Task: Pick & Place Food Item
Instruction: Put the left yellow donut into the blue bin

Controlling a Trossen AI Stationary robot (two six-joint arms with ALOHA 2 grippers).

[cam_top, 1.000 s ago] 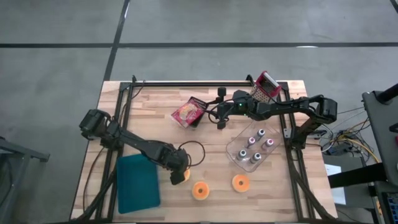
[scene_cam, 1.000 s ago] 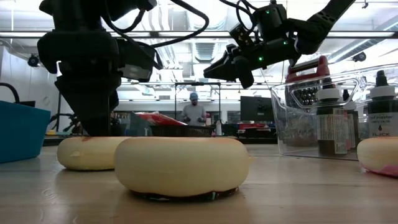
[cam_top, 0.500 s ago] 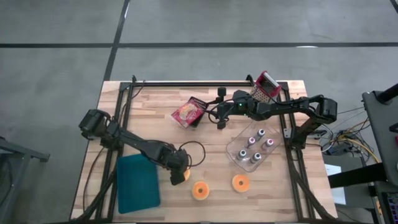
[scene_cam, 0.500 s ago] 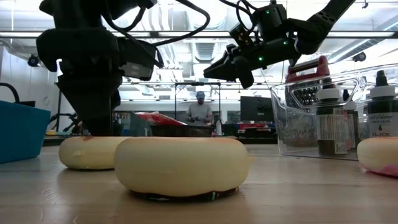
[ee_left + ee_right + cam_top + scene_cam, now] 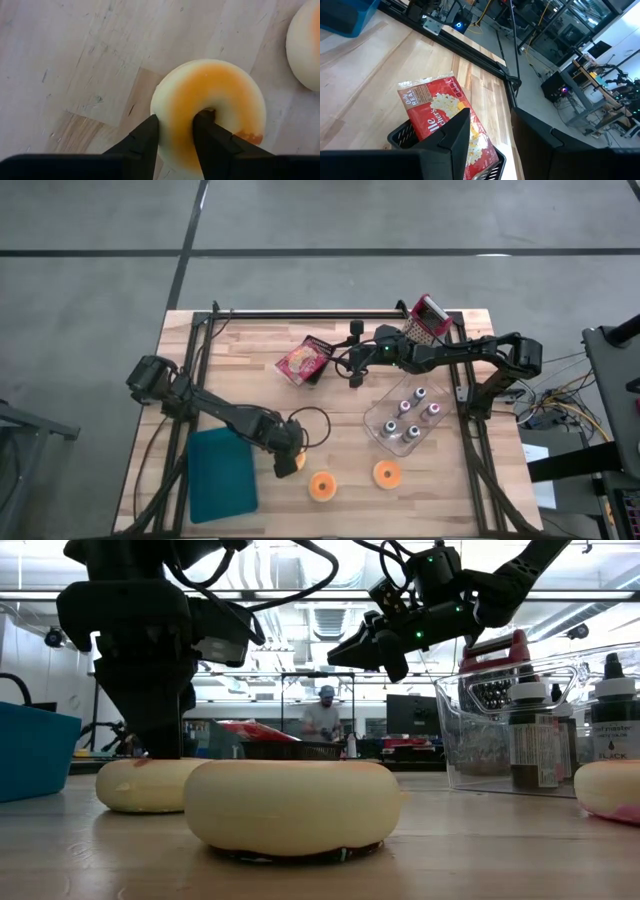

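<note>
High view first, big stuff down to small: pale wooden table [image 5: 250, 340] with a black metal frame, flat teal rectangular bin [image 5: 222, 475] out at about 8 o'clock from the table's middle, a clear plastic box of small dark bottles [image 5: 405, 423] around 4 o'clock, a red popcorn bag in a black wire basket [image 5: 306, 360] up near 12, and a red-handled metal grater [image 5: 425, 320] at 1 to 2 o'clock.

Three round cream doughnuts with orange tops sit along the 6 o'clock edge. The left doughnut [image 5: 209, 110] is the one in play; the middle doughnut [image 5: 322, 486] and right doughnut [image 5: 387, 474] sit apart from it, untouched.

What's changed over the last second: honestly not much. The left arm shuffled a hair, and in the low view the doughnut under it nudged sideways but it's still flat on the wood. So I'd say the grab is made or being made, lift not started.

Left gripper [image 5: 176, 131]: narrowly open, one finger down the hole, the other on the outer rim, pinching the ring wall.

Right gripper [image 5: 487, 131] hangs above the popcorn bag, fingers a little apart, holding nothing.
</note>
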